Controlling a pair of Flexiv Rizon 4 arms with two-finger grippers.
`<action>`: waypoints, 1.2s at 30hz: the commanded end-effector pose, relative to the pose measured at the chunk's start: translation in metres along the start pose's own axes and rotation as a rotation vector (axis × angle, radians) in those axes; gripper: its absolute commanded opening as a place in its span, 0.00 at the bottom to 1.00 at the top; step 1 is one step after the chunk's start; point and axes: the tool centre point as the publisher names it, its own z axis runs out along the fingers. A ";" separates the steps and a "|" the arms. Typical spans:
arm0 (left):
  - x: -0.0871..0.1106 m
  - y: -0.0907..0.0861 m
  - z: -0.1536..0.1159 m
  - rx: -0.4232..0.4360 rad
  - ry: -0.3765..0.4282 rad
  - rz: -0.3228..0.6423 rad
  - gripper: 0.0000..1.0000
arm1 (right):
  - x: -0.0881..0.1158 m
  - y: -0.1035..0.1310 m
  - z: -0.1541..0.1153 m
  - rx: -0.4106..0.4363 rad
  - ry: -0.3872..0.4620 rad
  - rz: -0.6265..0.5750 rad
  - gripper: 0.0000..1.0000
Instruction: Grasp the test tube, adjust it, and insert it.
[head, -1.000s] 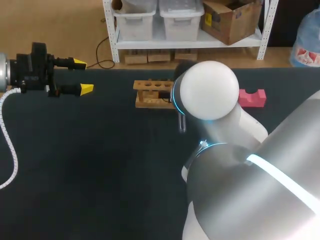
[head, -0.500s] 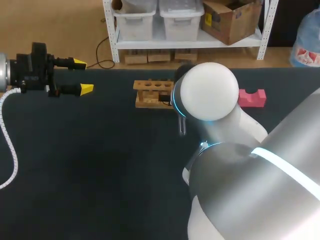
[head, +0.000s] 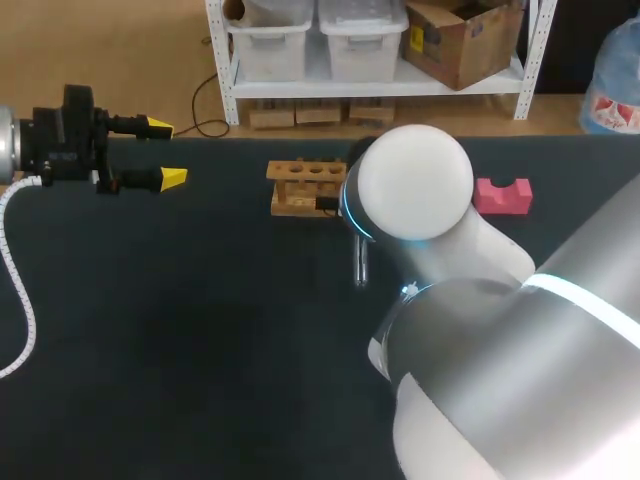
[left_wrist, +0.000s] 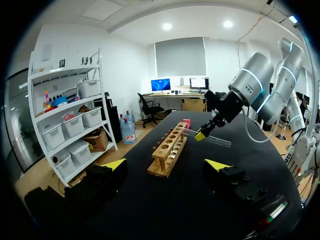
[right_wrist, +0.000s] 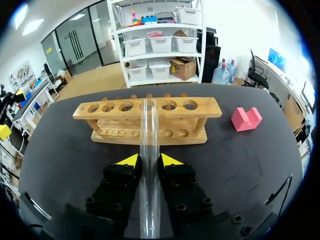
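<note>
The right gripper (right_wrist: 148, 161) clamps the tube (right_wrist: 149, 120), which lies level, pointing at the middle of the rack (right_wrist: 192, 106), uninserted, while the left gripper (head: 165, 152) hangs spread wide, well apart.

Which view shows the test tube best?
The right wrist view: the tube is large and close, clamped between the right gripper's fingers and pointing at the rack. The head view shows only a short end below the right arm. The left wrist view shows it small and far, beside the rack.
</note>
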 end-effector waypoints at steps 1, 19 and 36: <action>0.002 -0.001 -0.001 -0.003 -0.006 0.004 1.00 | 0.001 0.000 0.004 -0.006 0.018 0.001 0.00; 0.002 -0.001 -0.001 -0.003 -0.006 0.004 1.00 | 0.004 -0.002 0.010 -0.007 0.038 0.009 0.00; 0.002 -0.001 -0.001 -0.003 -0.006 0.004 1.00 | -0.027 -0.011 0.005 0.008 -0.035 -0.006 0.00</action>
